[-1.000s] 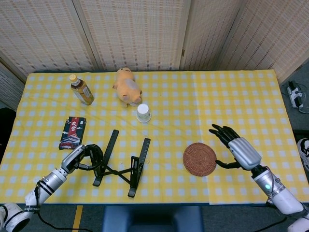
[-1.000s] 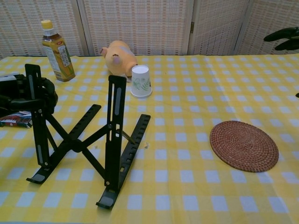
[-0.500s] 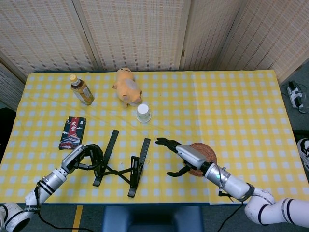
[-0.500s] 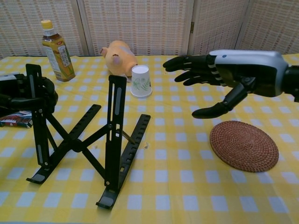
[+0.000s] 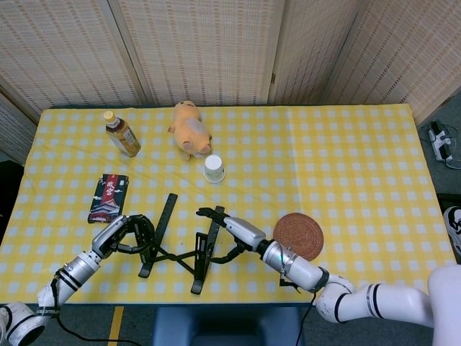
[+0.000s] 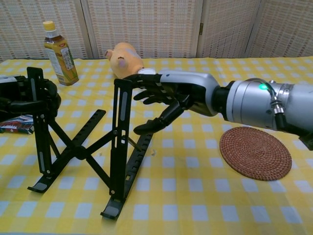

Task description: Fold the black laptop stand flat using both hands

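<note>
Clamped on the left bar of the stand (image 5: 180, 249) with the left robot hand (image 5: 124, 234), near the front left corner of the surface (image 5: 346, 158). Gripped tight, fingers curled all the way round.

Holding nothing yet with the right robot hand (image 5: 230, 234). Fingers apart, spread over the top of the right bar, thumb lower down beside it. Hard to tell whether touching the bar or only just beside it.

Standing open near the front edge of the surface, left of the middle. Both bars up, crossed legs between them. Not folded at all yet.

Just to the right of the right robot hand, a round brown mat (image 5: 297, 236). Further back, a white cup (image 5: 214, 168), then a toy pig (image 5: 190, 130). Toward the back left corner, a bottle (image 5: 121, 134). Near the left edge, a dark packet (image 5: 108, 197).

Could slip off the right bar if gripped too loosely or only at the tip. Could tip over or slide toward the front edge if pushed from one side alone, so best to squeeze from both sides together. Could jam halfway if the bars get twisted. Could trap fingers between the bars and the crossed legs while closing. Could bump the cup if swung too far back.
</note>
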Robot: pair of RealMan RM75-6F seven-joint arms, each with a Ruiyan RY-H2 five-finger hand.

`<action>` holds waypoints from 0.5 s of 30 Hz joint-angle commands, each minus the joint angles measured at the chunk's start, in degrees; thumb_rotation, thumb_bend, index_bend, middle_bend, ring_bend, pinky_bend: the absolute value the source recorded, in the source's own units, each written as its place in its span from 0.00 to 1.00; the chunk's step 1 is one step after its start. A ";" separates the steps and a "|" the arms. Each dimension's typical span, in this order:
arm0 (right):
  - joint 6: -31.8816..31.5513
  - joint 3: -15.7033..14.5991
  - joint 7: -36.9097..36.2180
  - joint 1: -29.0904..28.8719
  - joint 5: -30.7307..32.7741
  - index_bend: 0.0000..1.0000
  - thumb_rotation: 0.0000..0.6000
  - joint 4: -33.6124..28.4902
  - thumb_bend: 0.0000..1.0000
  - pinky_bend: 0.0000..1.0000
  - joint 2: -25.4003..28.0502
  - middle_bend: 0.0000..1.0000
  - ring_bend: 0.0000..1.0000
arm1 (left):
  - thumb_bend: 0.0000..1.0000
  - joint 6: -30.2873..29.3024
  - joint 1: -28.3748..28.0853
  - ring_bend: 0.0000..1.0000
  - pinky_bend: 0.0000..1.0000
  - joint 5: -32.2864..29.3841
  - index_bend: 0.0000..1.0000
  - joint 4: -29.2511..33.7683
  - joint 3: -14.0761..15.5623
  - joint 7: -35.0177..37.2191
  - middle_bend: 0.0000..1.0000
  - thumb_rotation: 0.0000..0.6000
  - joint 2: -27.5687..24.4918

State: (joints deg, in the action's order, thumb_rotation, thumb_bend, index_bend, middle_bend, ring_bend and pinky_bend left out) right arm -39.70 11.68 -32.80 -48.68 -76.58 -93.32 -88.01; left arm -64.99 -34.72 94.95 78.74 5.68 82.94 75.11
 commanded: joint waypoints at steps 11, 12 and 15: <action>0.40 2.12 11.67 -4.23 4.44 0.00 1.00 5.22 0.23 0.00 -4.54 0.00 0.06 | 0.33 -2.74 0.65 0.50 0.49 2.44 0.55 1.56 1.53 -0.26 0.55 1.00 -1.27; 0.39 2.27 12.27 -4.41 4.81 0.00 1.00 5.45 0.23 0.00 -4.61 0.00 0.06 | 0.33 -2.99 0.70 0.50 0.49 2.66 0.55 1.68 1.68 -0.28 0.55 1.00 -1.40; 0.71 2.56 13.04 -4.81 5.47 0.00 1.00 5.53 0.23 0.00 -4.54 0.00 0.07 | 0.33 -3.56 0.74 0.50 0.49 3.25 0.55 1.95 2.06 -0.25 0.55 1.00 -1.66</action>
State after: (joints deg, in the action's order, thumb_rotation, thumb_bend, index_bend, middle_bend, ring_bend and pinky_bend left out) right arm -39.08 14.14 -19.85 -53.38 -71.21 -87.86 -92.55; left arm -68.45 -33.99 98.10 80.62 7.65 82.67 73.52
